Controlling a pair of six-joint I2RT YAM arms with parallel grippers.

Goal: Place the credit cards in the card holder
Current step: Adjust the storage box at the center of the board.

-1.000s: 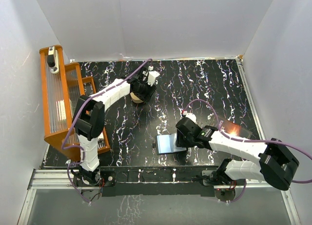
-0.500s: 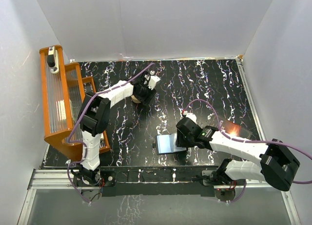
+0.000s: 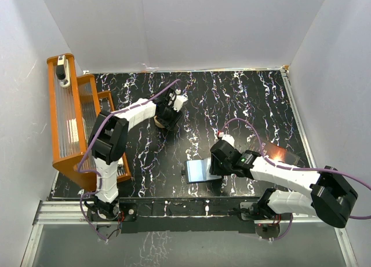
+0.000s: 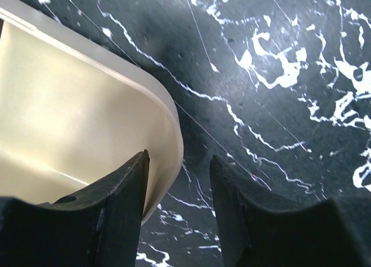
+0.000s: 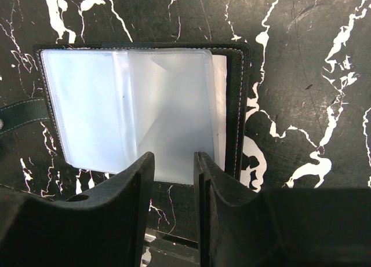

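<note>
Right gripper (image 5: 172, 157): jaws parted by a narrow gap with nothing clamped between them. Its tips stand over the near edge of the card holder (image 5: 139, 110); whether they press on it cannot be told. The card holder lies spread open and flat on the black marbled table (image 5: 301, 76). Its clear sleeves (image 5: 87, 105) face up inside a black stitched border, and a black strap (image 5: 23, 112) trails off one side. A fold shows in the sleeve just beyond the gap between the fingers.

Left gripper (image 4: 178, 157): released, jaws apart. It sits well beyond the card holder and to its left in the top view. One finger (image 4: 116, 215) stands over the inside of the tan tray (image 4: 69, 116) and the other finger (image 4: 237, 220) over the bare table. The tray's rounded rim runs between the two, with space on either side of it. The part of the tray's pale inside that shows is smooth and glossy.

Surroundings, placed from the card holder: an orange rack (image 3: 66, 122) stands far to its left, against the side wall. A dark flat sheet (image 3: 281, 154) catching an orange glint lies to its right, just past the right forearm.
</note>
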